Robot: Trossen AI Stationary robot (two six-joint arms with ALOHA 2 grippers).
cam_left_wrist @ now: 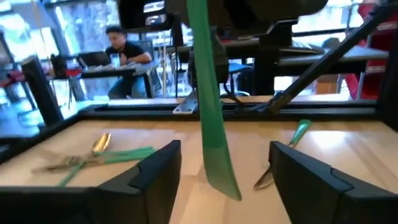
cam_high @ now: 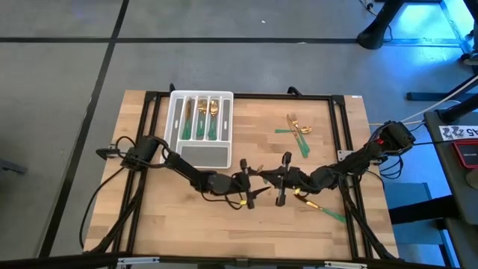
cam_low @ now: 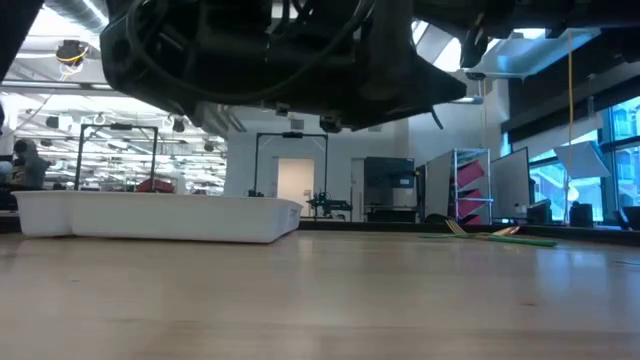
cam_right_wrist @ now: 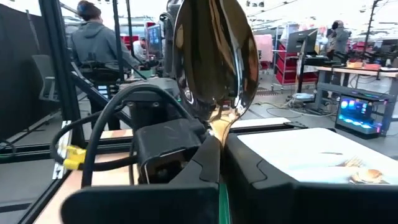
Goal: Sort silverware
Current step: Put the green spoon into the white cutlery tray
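Observation:
My two grippers meet above the table's middle. My right gripper (cam_high: 273,178) (cam_right_wrist: 217,155) is shut on a spoon, whose gold bowl (cam_right_wrist: 214,56) stands above the fingers. The spoon's green handle (cam_left_wrist: 211,118) hangs down between the fingers of my left gripper (cam_high: 260,179) (cam_left_wrist: 225,149). That gripper is open, with a finger on either side of the handle and a gap to each. More silverware (cam_high: 299,131) (cam_left_wrist: 93,155) lies in a loose pile on the wood at the far right. One piece (cam_high: 323,208) (cam_left_wrist: 283,155) lies flat near my right arm. My right gripper pinches the spoon between its two fingers at the neck (cam_right_wrist: 219,134), where the gold bowl runs into the green handle. The fingers come in level from the table's right and lie across the spoon. The spoon is lifted clear, bowl up, handle hanging below.
A white compartmented tray (cam_high: 173,119) (cam_low: 160,215) stands at the far left of the table, with gold-and-green pieces in its three long slots. A black frame rail (cam_high: 340,127) runs around the wooden top. People sit and stand in the room beyond the table.

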